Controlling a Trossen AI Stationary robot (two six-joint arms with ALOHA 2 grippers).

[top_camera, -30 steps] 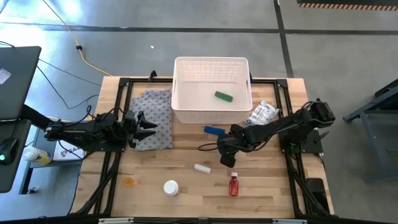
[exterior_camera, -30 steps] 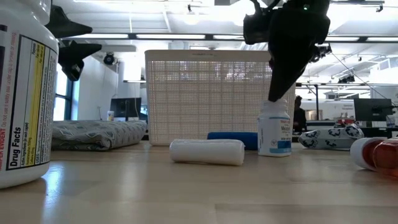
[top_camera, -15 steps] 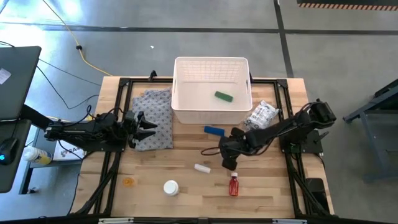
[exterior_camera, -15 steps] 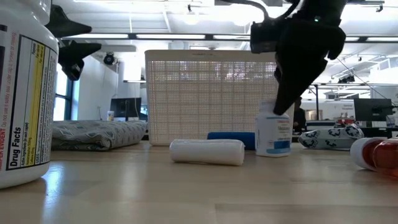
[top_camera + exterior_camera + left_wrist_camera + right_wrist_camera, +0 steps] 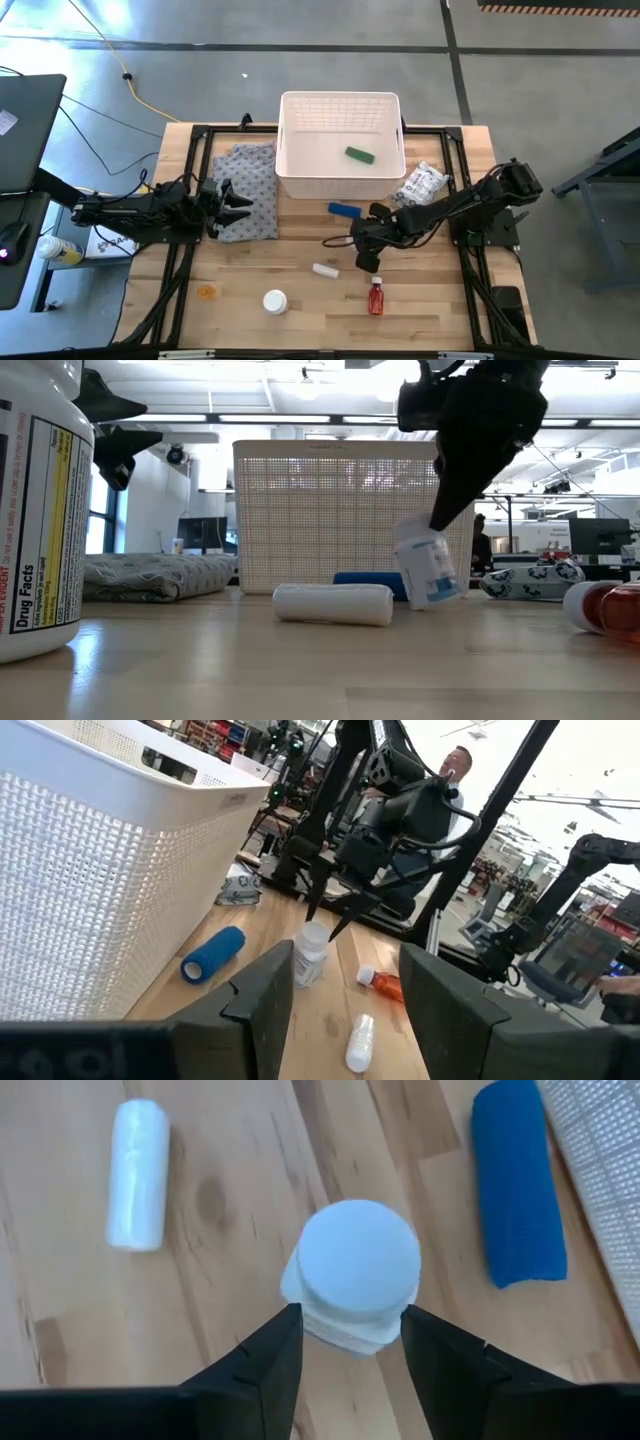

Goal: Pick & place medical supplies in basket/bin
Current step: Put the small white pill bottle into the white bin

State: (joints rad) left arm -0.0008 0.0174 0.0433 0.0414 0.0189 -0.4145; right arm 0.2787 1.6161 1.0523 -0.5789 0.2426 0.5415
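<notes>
**Right fingers pinching a tilted pill bottle**

White pill bottle (image 5: 428,567) with blue label sits near tabletop (image 5: 430,300) centre, leaning over, only its lower edge looks to be down on the wood. Right gripper (image 5: 366,239) is on top of it, fingers (image 5: 262,1355) closed partway against both sides of the cap.

Around the bottle: blue block (image 5: 344,210) at 11 o'clock, close; white roll (image 5: 325,270) at 8 o'clock; red white-capped bottle (image 5: 376,296) at 6 o'clock, lying flat. Crinkly packet (image 5: 421,183) at 1 o'clock. White basket (image 5: 290,150) at 12 o'clock, green tube (image 5: 360,154) inside it. Larger white bottle (image 5: 275,301) off at 7 o'clock.

Left gripper (image 5: 236,205) hangs over the grey cloth (image 5: 255,165) at 9 o'clock, fingers (image 5: 262,995) spread partway, nothing in them.
</notes>
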